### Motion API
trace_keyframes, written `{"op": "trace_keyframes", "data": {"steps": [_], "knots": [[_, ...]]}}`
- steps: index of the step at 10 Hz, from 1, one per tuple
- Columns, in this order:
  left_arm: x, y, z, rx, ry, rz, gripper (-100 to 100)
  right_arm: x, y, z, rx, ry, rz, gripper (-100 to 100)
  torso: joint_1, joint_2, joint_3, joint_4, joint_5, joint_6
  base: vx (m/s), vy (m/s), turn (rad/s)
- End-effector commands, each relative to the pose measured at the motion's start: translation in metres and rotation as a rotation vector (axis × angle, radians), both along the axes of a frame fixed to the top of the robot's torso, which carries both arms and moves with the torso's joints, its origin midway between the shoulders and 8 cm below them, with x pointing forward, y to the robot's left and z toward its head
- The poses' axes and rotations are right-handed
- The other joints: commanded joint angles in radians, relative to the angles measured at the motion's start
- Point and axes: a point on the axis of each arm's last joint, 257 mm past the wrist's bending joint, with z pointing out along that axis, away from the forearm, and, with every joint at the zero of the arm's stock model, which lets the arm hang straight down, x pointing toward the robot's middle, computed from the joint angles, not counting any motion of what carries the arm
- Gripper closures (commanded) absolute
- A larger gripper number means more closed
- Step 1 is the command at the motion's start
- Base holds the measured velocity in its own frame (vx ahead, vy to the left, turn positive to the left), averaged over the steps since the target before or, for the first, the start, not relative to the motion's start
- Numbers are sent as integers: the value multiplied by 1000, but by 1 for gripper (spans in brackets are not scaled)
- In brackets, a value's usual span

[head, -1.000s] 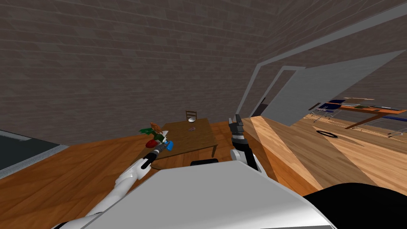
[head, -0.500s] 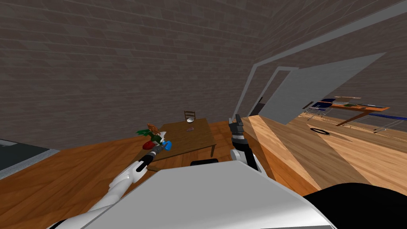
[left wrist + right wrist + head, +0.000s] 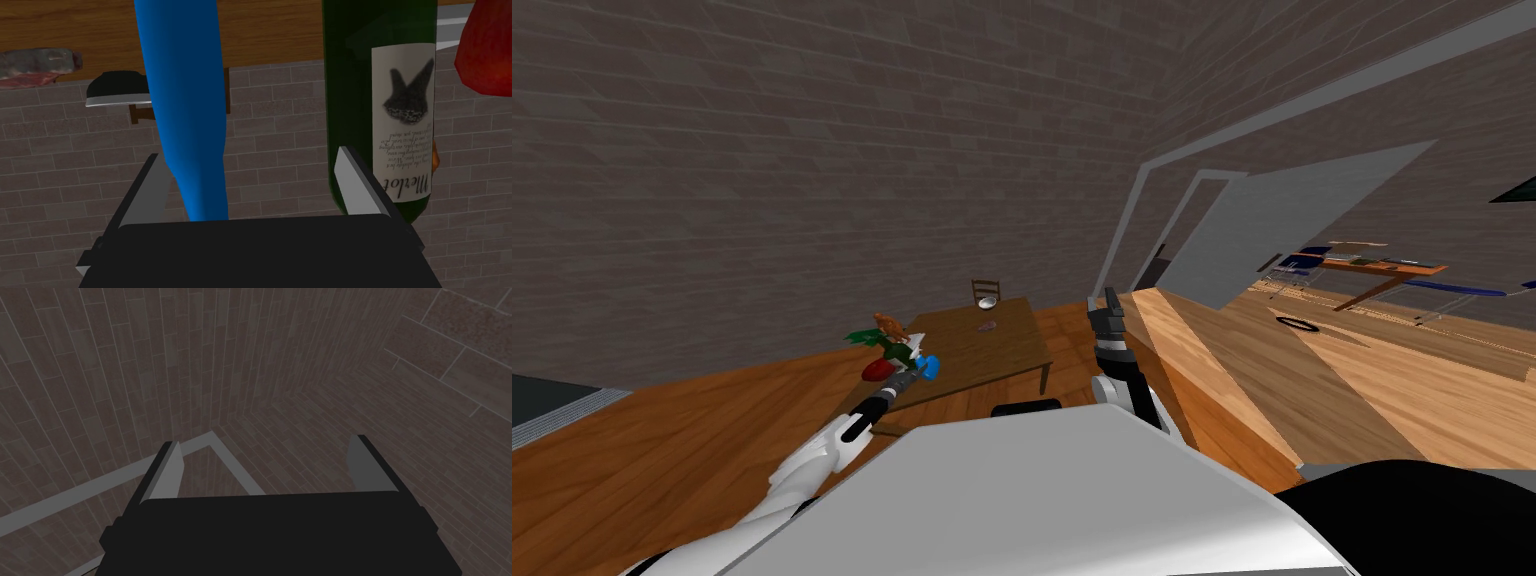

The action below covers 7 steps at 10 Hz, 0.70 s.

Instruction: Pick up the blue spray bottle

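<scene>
Head view: wooden tabletop (image 3: 992, 350) ahead, left arm reaching its near corner, nearer than the right; right jaws up beside the chest, spread and empty; green bottle (image 3: 370, 100) just outside the left jaws; blue bottle (image 3: 185, 100), plain, smooth and tapering, upright on the tabletop between the spread left jaws, close beside one finger (image 3: 145, 195), long axis square to the closing line; not yet clamped.

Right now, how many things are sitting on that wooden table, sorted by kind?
bottles: 2, a blue spray bottle and a green wine bottle
bowl: 1
piece of raw meat: 1
red rounded thing: 1
orange-brown thing: 1
total: 6
</scene>
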Motion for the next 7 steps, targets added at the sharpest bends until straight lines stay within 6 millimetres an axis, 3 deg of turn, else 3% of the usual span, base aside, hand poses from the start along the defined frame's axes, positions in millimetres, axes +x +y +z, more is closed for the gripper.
{"op": "trace_keyframes", "data": {"steps": [1,3,4,5,6,7], "knots": [[6,10,14,5,-35,2,-100,0,0,0,0,0,0,0,0,0,0,0,0,0,-6,-48,-193],[-15,16,-3,-19,-1,30,-100,0,0,0,0,0,0,0,-4,0,0,0,-1,0,2,-43,-44],[-10,24,11,-23,-40,32,-100,0,0,0,0,0,0,0,-2,0,0,0,-1,0,-11,-61,-157],[-21,25,2,-41,-25,46,-100,0,0,0,0,0,0,0,-4,0,0,0,-1,1,-8,-59,-106],[-20,32,11,-47,-51,56,-100,0,0,0,0,0,0,0,-4,1,0,0,-1,0,1,-82,-163],[-35,32,0,-75,-35,75,-100,0,0,0,0,0,0,0,-5,0,0,0,-1,1,11,-68,-93]]}}
